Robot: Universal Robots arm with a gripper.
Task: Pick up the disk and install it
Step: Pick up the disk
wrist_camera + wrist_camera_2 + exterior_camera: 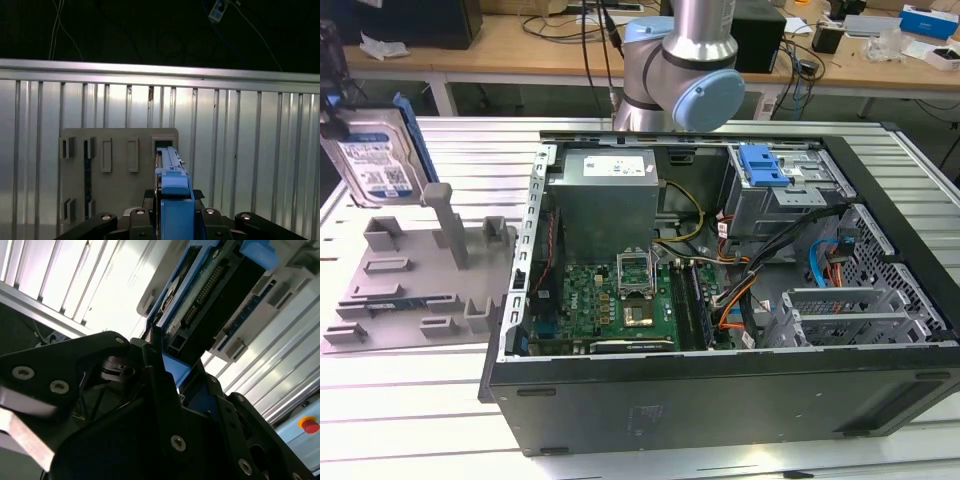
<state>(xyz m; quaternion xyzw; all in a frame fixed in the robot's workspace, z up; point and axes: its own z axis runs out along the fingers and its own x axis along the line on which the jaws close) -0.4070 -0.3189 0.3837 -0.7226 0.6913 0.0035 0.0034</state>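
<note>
The disk (378,160), a silver hard drive with a blue-and-white label and a blue bracket, hangs upright above the grey fixture plate (400,290) at the exterior view's far left. My gripper (332,105) is shut on it at that view's left edge. In the first wrist view the disk (172,175) appears edge-on, blue bracket towards the camera, between the black fingers (135,220), with the fixture plate (117,200) below. The second wrist view shows the disk's circuit-board side (210,285) clamped in the gripper (172,375).
An open computer case (720,390) lies on the slatted metal table (410,420) at the exterior view's right. It holds a grey power supply (605,195), a motherboard (610,295) and a drive cage with a blue latch (765,165). The arm's base (680,60) stands behind it.
</note>
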